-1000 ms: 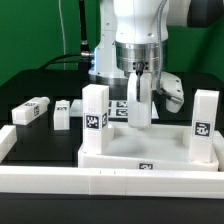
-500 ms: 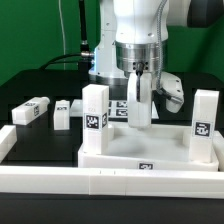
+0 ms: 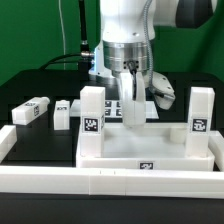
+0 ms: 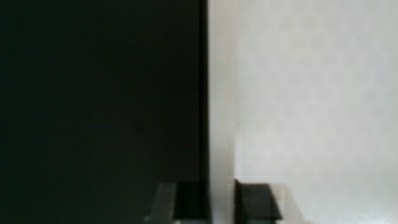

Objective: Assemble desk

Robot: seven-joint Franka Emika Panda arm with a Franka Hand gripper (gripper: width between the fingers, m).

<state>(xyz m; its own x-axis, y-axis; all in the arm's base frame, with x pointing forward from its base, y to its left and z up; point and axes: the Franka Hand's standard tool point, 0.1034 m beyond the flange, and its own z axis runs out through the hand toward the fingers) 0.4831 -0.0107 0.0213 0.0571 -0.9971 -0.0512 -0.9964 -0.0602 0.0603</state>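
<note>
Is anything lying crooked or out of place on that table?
Two white legs lie tipped on their sides at the exterior view's left, off the tabletop, while two other legs stand upright on its near corners. They look like loose parts not yet fitted, not damage.

The arm (image 3: pixel 128 25) hangs vertical, wrist pointing straight down, its tool (image 3: pixel 131 88) pinched closed.

Claw (image 4: pixel 221 205) pinches white tabletop (image 4: pixel 221 150); blackness alongside.
</note>
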